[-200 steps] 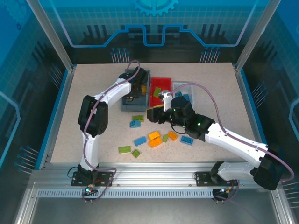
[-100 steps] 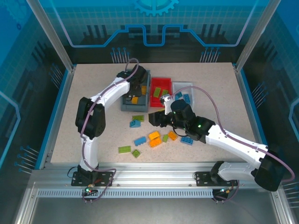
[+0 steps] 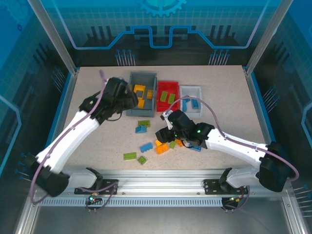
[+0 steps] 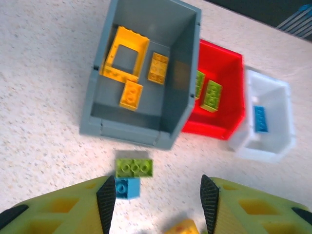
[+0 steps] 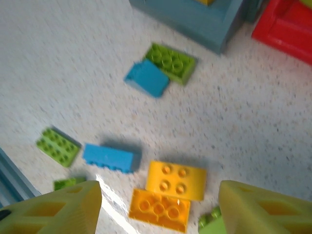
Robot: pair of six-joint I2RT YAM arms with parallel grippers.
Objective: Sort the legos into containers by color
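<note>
Three containers stand in a row at the back of the table [image 3: 219, 78], and we go left to right. First the left gripper [image 4: 157, 207], up beside the gray bin [image 4: 180, 87], jaws spread wide and nothing between them. Inside that bin lie three yellow bricks [image 4: 131, 95]. Right against it is the red bin [image 4: 229, 78], two lime bricks [image 4: 213, 95] in there. Just beside that is the white bin [image 4: 275, 97], holding two blue bricks [image 4: 261, 119]. In front of the gray bin, a green brick [image 4: 134, 168] and a small blue piece [image 4: 126, 187] lie touching on the table. Further right, the right gripper [image 5: 161, 214] hovers over the loose legos, fingers well apart, gripping nothing. Beneath it a yellow block [image 5: 176, 180] and an orange block [image 5: 160, 209] lie side by side.
</note>
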